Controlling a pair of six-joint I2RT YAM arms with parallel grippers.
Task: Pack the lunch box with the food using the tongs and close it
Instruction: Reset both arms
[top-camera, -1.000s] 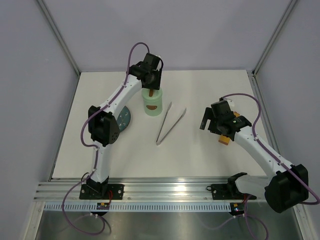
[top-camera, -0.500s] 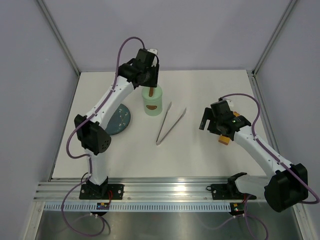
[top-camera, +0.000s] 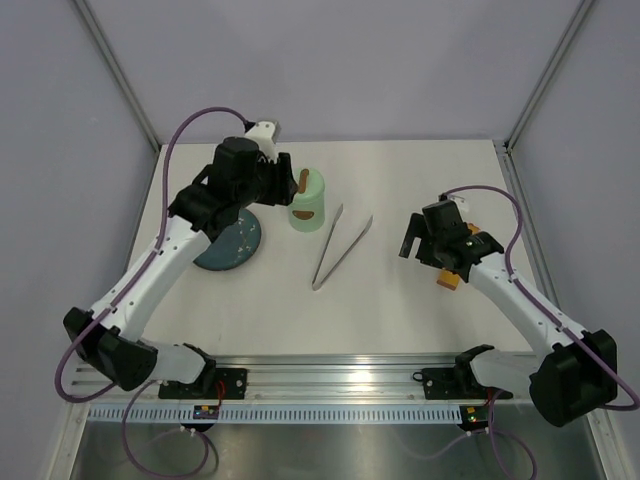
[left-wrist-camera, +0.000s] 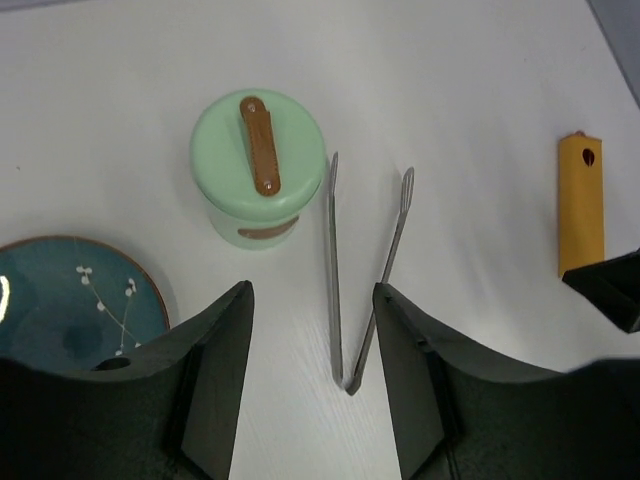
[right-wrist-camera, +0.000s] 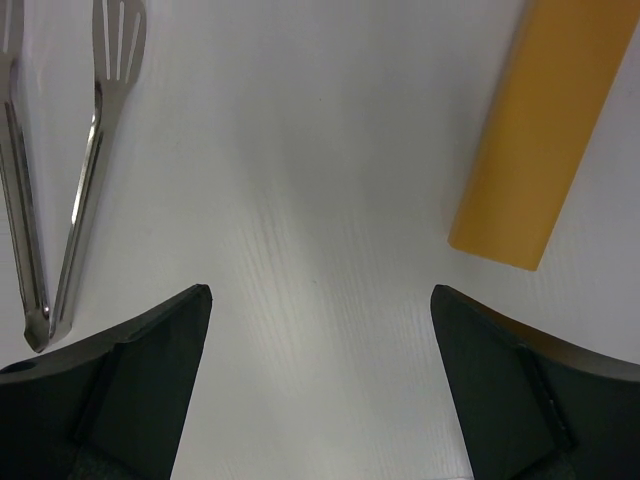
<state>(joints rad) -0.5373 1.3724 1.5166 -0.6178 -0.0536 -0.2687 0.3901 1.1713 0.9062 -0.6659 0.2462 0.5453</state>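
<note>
**Tongs** (top-camera: 329, 248) – slim bright metal, two thin arms joined in a narrow V. They lie flat on the counter (top-camera: 400, 180). The long axis runs near-to-far, leaning a little to the right. The joined end is toward the near edge and the two flattened, slotted tips (right-wrist-camera: 120, 35) are spread toward the far side. They rest between the lunch box and the right hand, touching neither. The left tip is just beside the box's base.

**Lunch box** (top-camera: 307, 205) – pale mint-green cylinder, smooth and matte, standing upright at far centre-left. The round lid is seated on top. Its brown bar handle (left-wrist-camera: 260, 145) runs roughly parallel to the tongs. A small brown oval mark shows on the side wall.

**Plate** (top-camera: 232, 245) – dark blue-green glazed disc with a white sprig pattern, left of the box and partly under the left arm.

**Strip** (top-camera: 447, 281) – flat, orange-yellow and oblong, lying at the right under the right arm.

**Left hand** (top-camera: 280, 182) – raised just left of the box, jaws partly apart, gripping nothing.

**Right hand** (top-camera: 412, 240) – raised to the right of the tongs, jaws spread wide, gripping nothing.

**Room** – there is bare white, faintly grained counter around the tongs on every side. The counter's edges are well apart from them.
</note>
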